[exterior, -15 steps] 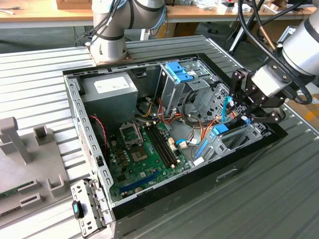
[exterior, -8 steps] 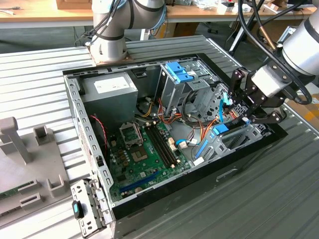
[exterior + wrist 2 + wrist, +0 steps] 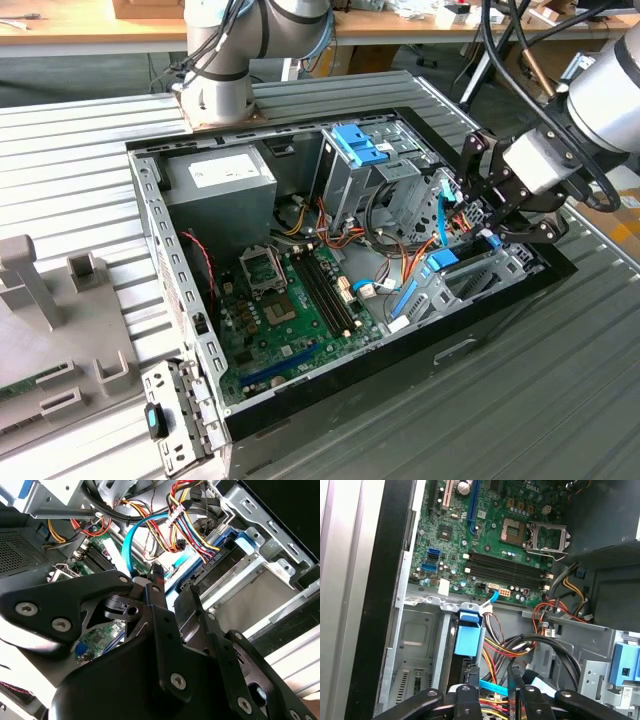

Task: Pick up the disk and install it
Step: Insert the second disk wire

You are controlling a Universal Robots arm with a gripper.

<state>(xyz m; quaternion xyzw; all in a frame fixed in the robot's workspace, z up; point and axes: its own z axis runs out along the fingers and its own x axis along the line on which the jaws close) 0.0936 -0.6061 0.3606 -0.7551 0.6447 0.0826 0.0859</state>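
The disk shows by its bright blue carrier rail (image 3: 441,260) in the drive bay at the case's front corner, on the exterior view's right. Both wrist views show the blue rail (image 3: 240,542) (image 3: 469,641), with a black connector and coloured wires (image 3: 215,557) against it. The metal body is mostly hidden. My black gripper (image 3: 466,212) hangs just above this bay among the cables. Its fingers (image 3: 470,685) stand apart, with a light blue flat cable (image 3: 131,545) running close by them. Nothing is clearly gripped between them (image 3: 174,587).
The open computer case (image 3: 150,230) lies on a ribbed metal table. Inside are the green motherboard (image 3: 290,300), a grey power-supply box (image 3: 222,180) and a tall metal cage with a blue latch (image 3: 355,145). Cable bundles (image 3: 545,615) crowd the space around the bay. A grey fixture (image 3: 30,280) stands on the exterior view's left.
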